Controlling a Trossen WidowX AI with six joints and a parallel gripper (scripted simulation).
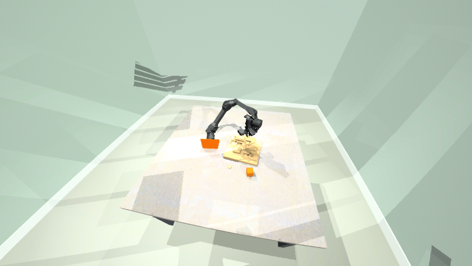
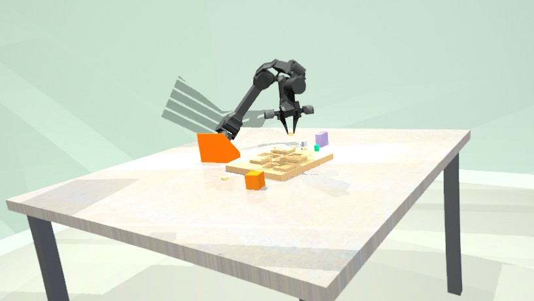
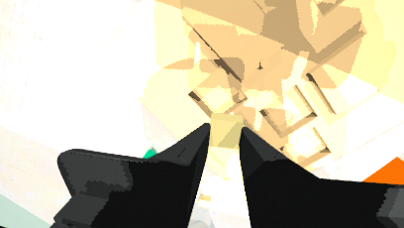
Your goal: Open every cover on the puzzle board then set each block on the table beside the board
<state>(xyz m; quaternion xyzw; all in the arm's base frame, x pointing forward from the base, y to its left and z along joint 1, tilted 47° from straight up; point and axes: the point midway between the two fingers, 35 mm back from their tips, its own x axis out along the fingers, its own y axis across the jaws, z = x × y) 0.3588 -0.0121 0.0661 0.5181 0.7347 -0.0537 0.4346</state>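
Mid-frame in the exterior view, the black two-fingered gripper (image 2: pixel 290 133) (image 3: pixel 225 131) points down, pinching a small pale-yellow block (image 2: pixel 290 134) (image 3: pixel 226 131) above the tan puzzle board (image 1: pixel 239 161) (image 2: pixel 254 169) (image 3: pixel 173 47) with open wells.

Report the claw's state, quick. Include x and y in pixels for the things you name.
Claw (image 2: pixel 290 133) (image 3: pixel 225 131): closed on a small pale-yellow block (image 2: pixel 290 134) (image 3: pixel 226 131), held up in the air.
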